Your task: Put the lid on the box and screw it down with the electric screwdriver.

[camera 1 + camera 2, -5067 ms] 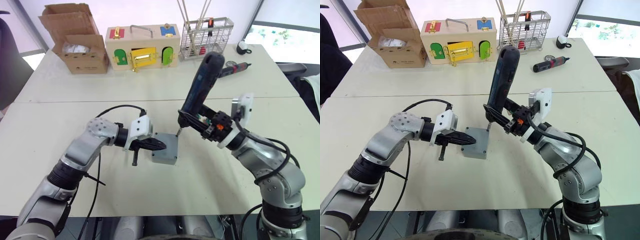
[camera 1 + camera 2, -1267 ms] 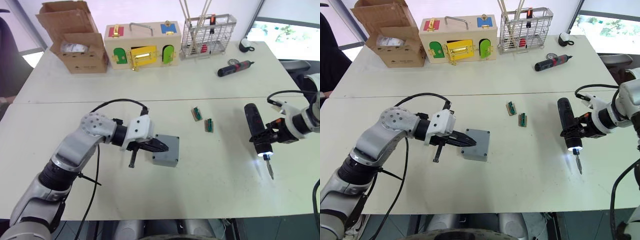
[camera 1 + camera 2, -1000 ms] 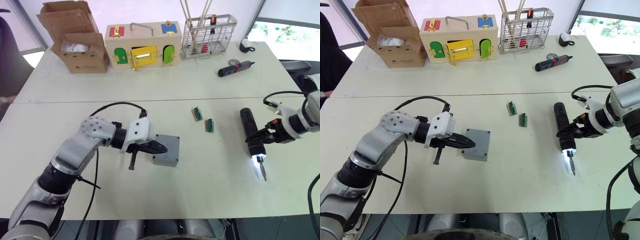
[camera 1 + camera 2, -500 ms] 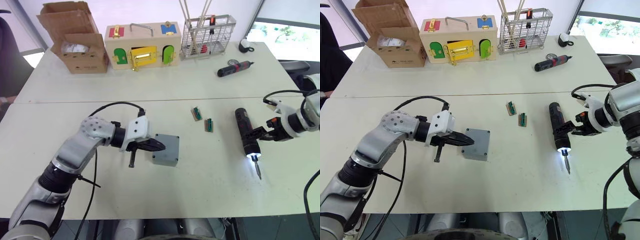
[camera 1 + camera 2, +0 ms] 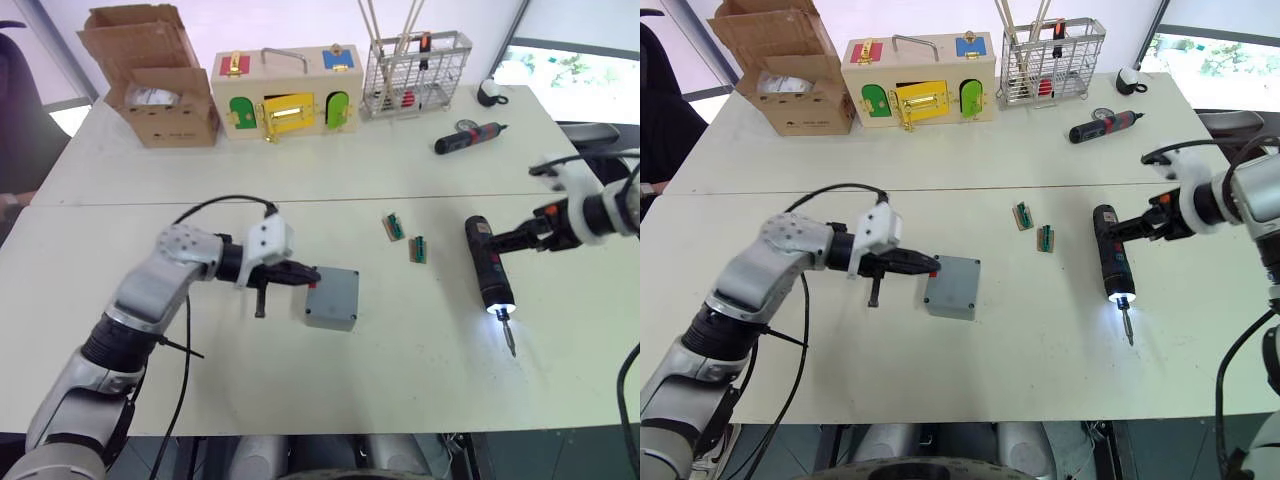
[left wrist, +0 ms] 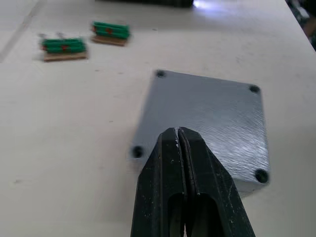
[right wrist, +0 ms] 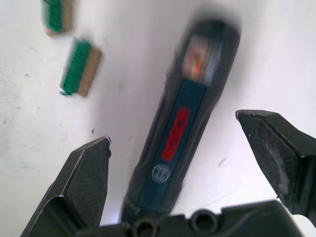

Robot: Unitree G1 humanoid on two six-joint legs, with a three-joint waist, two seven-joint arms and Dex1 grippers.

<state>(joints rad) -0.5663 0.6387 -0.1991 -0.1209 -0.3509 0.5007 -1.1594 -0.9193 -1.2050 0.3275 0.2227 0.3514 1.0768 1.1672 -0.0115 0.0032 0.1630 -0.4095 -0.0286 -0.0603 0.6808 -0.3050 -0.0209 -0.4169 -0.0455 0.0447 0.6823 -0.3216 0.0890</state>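
The right gripper (image 7: pixel 180 163) has its two black fingers (image 7: pixel 86 170) spread wide apart, holding nothing. Between them, apart from both, lies the one electric screwdriver (image 5: pixel 487 265), flat on the white table (image 5: pixel 420 400) with its thin metal bit pointing toward the table's near edge and a white light glowing at its nose. In the right wrist view its thick dark body carries a red-and-blue label. In the head views the gripper reaches in from the robot's right, its fingers over the rear half of the tool.

The left gripper (image 5: pixel 310 273) has its fingers (image 6: pixel 197 168) pressed together, pinching nothing, with the tips over the left edge of the lid (image 6: pixel 212 118), by its far left corner. There is one lid, a flat grey square with four dark corner screw holes, seated on the one grey box (image 5: pixel 332 299), which stands near the middle of the table, well to the left of the screwdriver.

Two small green terminal blocks (image 5: pixel 393 226) lie between the box and the screwdriver. Along the far side stand one cardboard box (image 5: pixel 150 75), one wooden box with coloured doors (image 5: pixel 283 93), one wire basket (image 5: pixel 418 72), and one smaller black-and-red screwdriver (image 5: pixel 470 139).
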